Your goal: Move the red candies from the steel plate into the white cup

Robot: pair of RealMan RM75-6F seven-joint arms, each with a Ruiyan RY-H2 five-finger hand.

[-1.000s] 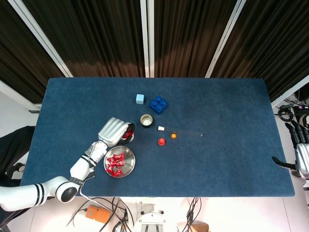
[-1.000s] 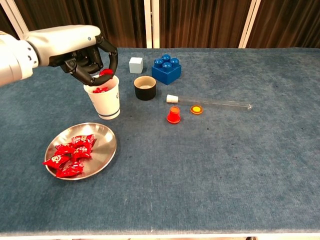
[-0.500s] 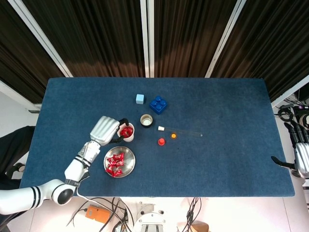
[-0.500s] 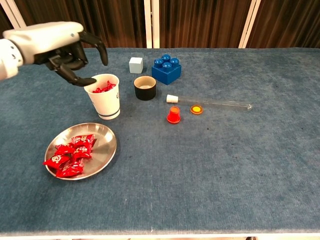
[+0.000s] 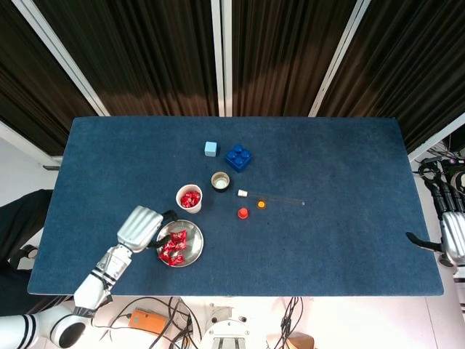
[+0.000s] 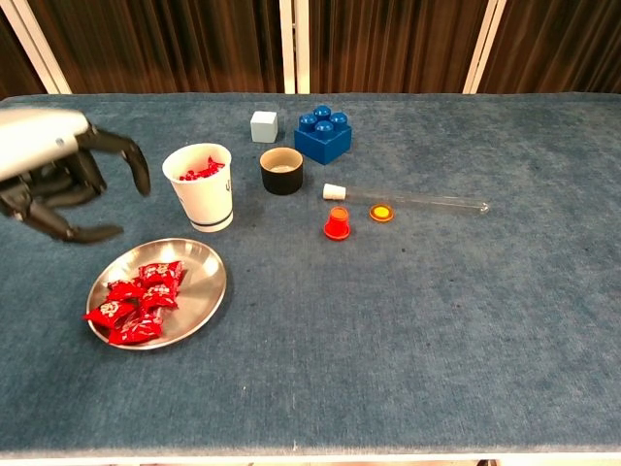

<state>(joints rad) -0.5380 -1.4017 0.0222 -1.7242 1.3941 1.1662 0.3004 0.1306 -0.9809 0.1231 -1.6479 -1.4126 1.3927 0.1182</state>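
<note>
Dark curtains hang behind a blue table (image 5: 327,240) seen from above and from the front. Toward its front left corner sits one steel plate (image 6: 199,296) holding a small heap of red candies (image 6: 138,299) in wrappers; the exact count is hard to tell. Just behind the plate stands one white cup (image 6: 202,194), upright, with more red candies inside. Beside the cup, toward the table's middle, is one short dark cup (image 6: 281,171) with a pale interior. Farther back lie one pale blue cube (image 6: 264,126) and one blue toy brick (image 6: 323,134). One clear tube (image 6: 417,200) lies flat near the middle, with one red cap (image 6: 337,224) and one orange cap (image 6: 381,212) close by.

At the plate's left rim, the left hand (image 6: 60,184) hovers empty, fingers spread and curved downward. Off the table's right edge, the right hand (image 5: 452,238) hangs, also empty, fingers apart.
</note>
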